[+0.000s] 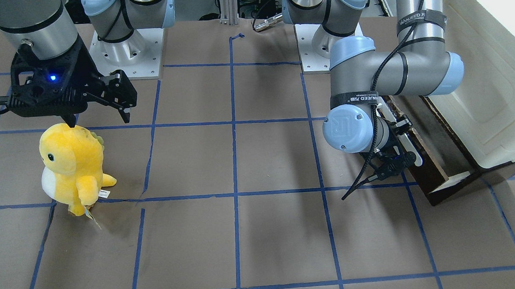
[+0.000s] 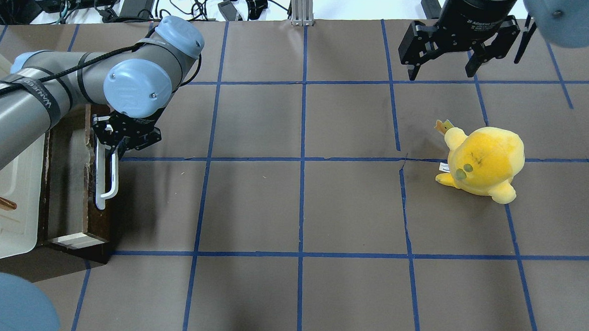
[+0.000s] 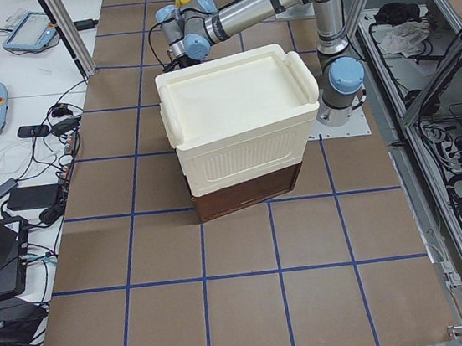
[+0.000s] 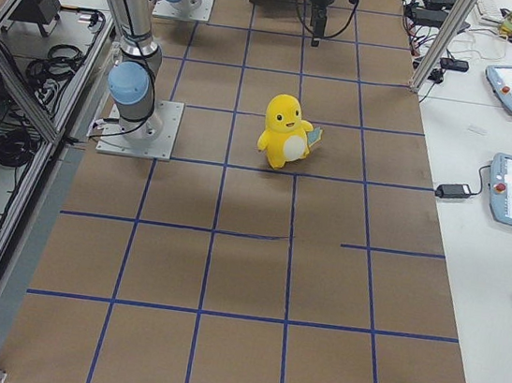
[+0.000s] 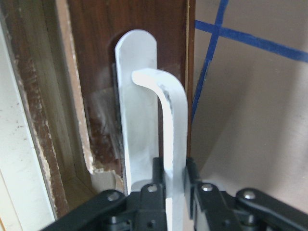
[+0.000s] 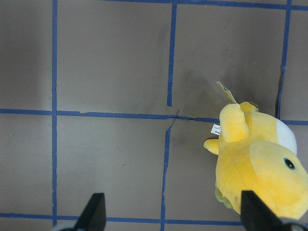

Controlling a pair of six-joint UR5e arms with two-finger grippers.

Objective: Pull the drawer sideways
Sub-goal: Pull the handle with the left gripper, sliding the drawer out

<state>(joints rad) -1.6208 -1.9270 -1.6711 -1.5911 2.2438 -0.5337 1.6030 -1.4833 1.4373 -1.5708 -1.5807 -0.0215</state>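
- The left gripper (image 5: 175, 175) is closed narrowly on the white bar handle (image 5: 168, 115) of the drawer (image 2: 68, 175), near one end of the bar.
- The drawer sits at the left end of the worktop (image 2: 297, 210), under the cream cabinet (image 3: 232, 114). It is partly out, with its pale inside showing.
- The step in hand looks like the pull itself. The next move calls for a straight, level draw toward the worktop's middle with a firm grip.
- The right gripper (image 2: 441, 72) hangs wide open above the worktop, holding nothing, apart from the yellow plush toy (image 2: 483, 161).
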